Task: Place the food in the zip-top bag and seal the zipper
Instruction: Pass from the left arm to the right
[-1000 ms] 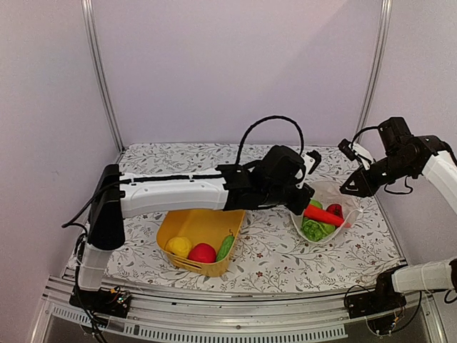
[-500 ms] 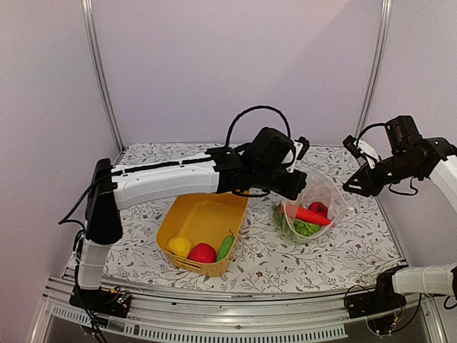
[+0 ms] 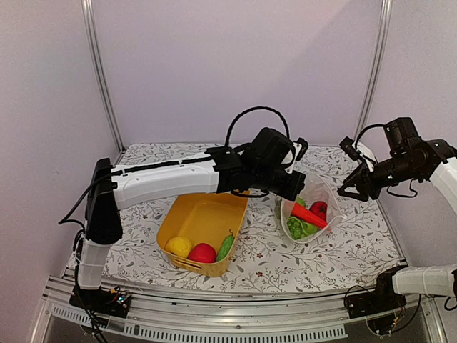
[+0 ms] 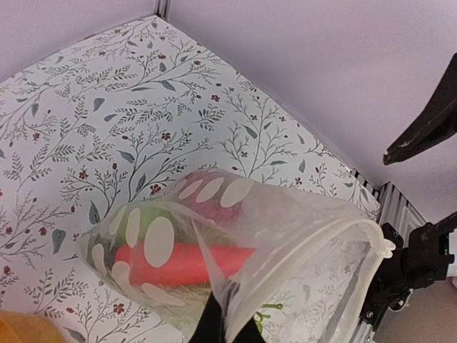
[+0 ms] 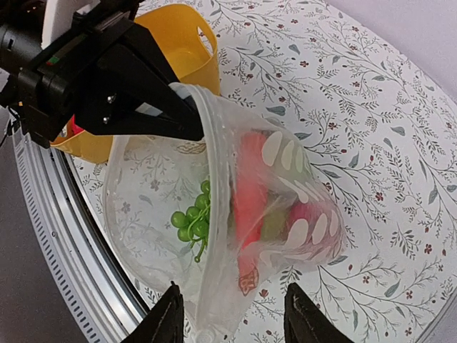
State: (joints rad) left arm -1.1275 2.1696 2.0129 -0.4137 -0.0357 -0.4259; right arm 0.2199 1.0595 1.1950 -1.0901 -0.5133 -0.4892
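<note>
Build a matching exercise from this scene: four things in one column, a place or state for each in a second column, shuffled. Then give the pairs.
Column one:
1. left gripper
2. right gripper
3. green grapes
4. yellow fruit

Column two:
A. lying in the yellow basket
B. open, fingers spread wide
C. inside the zip-top bag
D. shut on the bag's rim

Pairs: 1-D, 2-B, 3-C, 4-A
</note>
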